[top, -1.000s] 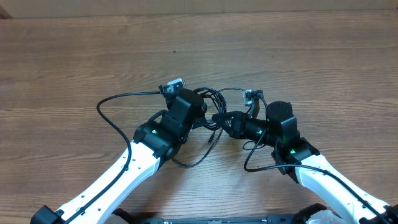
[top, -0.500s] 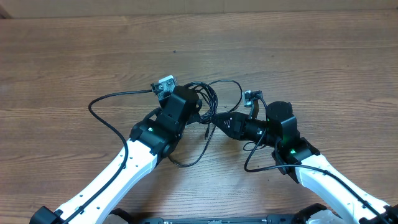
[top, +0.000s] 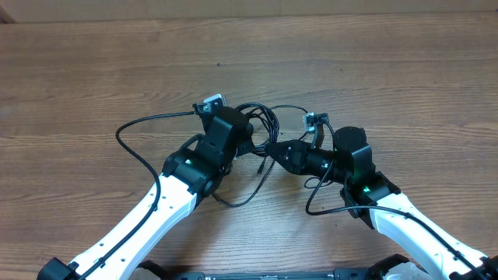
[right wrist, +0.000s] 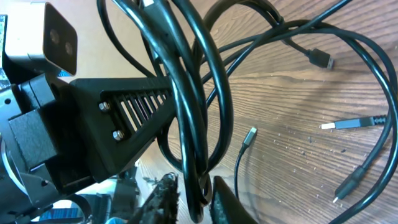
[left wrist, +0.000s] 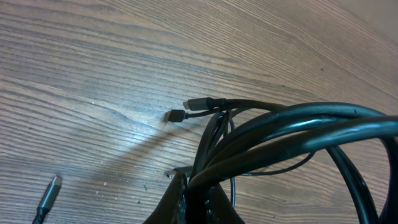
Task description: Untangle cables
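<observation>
The cables [left wrist: 292, 124] form one looped bunch in the middle of the tabletop [top: 93, 70], rising out of the left claw [left wrist: 194, 200], which is pressed together on several strands at once. The right claw [right wrist: 194, 200] sits just beside the left claw, across the bunch from it. A couple of strands run down between its fingers, which stand only narrowly apart. I cannot tell whether they pinch those strands or merely bracket them.

The main risk, as I judge it, is that both claws work the same clump so near each other. Pulling apart from here would likely cinch the loops tighter instead of opening them. Because the left claw clamps several strands together, none of them can slide free through the others. If the right claw's hold is loose, its strands may slip out partway through a pull.

Two plug ends [left wrist: 194, 103] lie on the wood just past the left claw, and another plug [left wrist: 50, 191] lies off to its side. Any of them could hook in a loop as it is dragged. Loops hang across the left claw's slotted body, close to its wrist camera [right wrist: 53, 38], and could catch there. The camera cord [top: 118, 134] sweeps wide from the left claw, near enough to get drawn in.
</observation>
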`<state>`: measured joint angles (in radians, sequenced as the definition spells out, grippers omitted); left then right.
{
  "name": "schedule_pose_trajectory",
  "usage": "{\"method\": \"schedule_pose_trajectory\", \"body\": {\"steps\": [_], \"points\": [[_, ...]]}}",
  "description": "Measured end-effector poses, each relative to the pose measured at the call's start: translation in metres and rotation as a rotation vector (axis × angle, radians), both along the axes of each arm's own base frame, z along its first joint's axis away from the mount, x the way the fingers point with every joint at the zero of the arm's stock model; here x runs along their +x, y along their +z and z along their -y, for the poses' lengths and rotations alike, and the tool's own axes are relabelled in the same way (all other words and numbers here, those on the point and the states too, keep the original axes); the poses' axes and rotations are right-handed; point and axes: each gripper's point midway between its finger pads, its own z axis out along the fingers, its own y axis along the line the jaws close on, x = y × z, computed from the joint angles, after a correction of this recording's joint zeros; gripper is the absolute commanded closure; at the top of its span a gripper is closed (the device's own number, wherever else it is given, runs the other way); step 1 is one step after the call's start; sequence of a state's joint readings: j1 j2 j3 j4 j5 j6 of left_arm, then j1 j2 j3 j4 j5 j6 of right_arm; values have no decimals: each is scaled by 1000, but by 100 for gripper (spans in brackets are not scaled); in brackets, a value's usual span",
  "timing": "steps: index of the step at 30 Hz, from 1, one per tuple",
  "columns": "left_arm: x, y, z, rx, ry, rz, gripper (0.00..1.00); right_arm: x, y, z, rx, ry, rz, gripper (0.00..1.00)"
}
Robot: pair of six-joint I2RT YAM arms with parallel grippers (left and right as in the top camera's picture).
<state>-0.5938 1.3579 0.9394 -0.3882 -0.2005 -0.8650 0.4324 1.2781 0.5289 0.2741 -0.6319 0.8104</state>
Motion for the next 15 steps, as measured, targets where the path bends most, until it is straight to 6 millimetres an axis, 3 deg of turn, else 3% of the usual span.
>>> {"method": "schedule_pose_trajectory", "body": {"steps": [1,9,15], "points": [[0,0,0,-1,-2,-1,96,0,0,0,0,0,0,96],[-1,0,2,-8,-2,-4,96,1,0,1,-3,-6,1,96],[1,1,-4,-56,108,-7,96,-7,2,-4,18,46,-4,96]]}}
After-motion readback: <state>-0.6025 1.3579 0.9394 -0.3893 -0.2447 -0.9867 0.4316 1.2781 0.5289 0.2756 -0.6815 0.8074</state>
